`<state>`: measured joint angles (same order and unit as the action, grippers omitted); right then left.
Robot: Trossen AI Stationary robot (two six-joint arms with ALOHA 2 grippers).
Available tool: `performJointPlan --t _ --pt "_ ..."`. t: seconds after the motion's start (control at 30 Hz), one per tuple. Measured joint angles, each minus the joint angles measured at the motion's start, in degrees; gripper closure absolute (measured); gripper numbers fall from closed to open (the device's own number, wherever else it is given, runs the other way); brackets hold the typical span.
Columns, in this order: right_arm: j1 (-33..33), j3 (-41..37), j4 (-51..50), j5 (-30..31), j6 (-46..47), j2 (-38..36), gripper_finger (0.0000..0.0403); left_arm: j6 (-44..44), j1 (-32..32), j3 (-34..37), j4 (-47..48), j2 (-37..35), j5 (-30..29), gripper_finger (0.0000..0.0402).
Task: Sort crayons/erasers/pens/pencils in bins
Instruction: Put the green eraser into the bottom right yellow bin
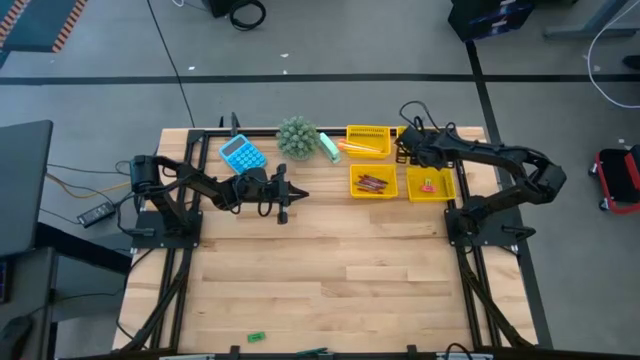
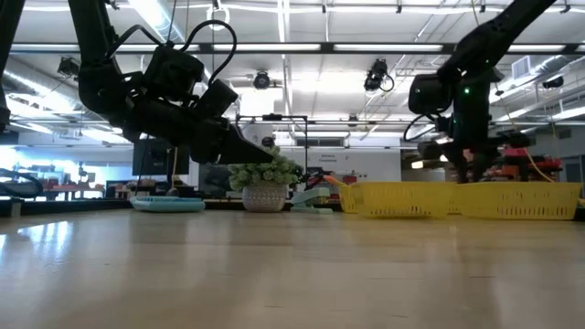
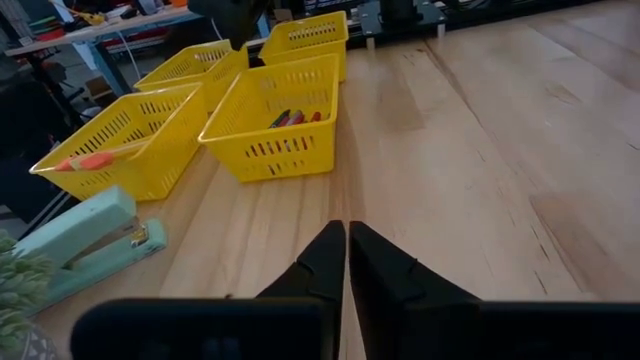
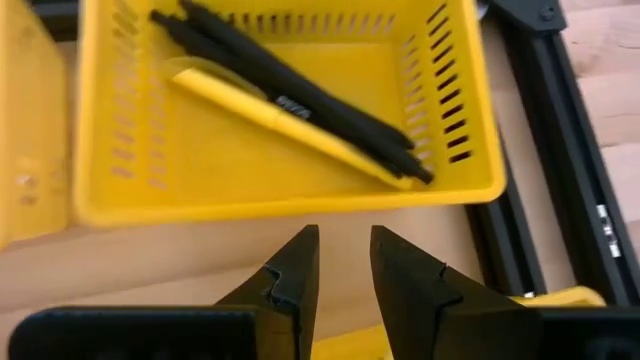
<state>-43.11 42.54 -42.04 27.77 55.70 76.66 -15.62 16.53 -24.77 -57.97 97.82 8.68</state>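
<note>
The left gripper (image 1: pixel 297 192) is held above the bench (image 1: pixel 330 280), left of the bins (image 1: pixel 373 182), with its fingers (image 3: pixel 322 262) almost together and nothing between them. The right gripper (image 4: pixel 343 262) is seen just before a bin (image 4: pixel 280 205) with pens (image 4: pixel 300 95), its fingers apart and empty.

Probably lab: ceiling strip lights (image 2: pixel 274 46), workbenches (image 2: pixel 73 187)
</note>
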Motion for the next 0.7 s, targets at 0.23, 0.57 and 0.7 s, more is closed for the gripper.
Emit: performJointPlan --t 0.23,0.57,0.7 --pt "-3.8 0.0 0.0 0.8 -2.9 0.0 0.0303 0.3 0.0 0.0 0.1 0.0 0.0 0.0383" --pt "-2.6 0.0 0.0 -0.9 -3.3 0.0 0.0303 0.3 0.0 0.0 0.1 0.0 0.0 0.0373" --pt "-0.6 0.0 0.0 0.9 -3.3 0.0 0.0303 0.3 0.0 0.0 0.1 0.0 0.0 0.0379"
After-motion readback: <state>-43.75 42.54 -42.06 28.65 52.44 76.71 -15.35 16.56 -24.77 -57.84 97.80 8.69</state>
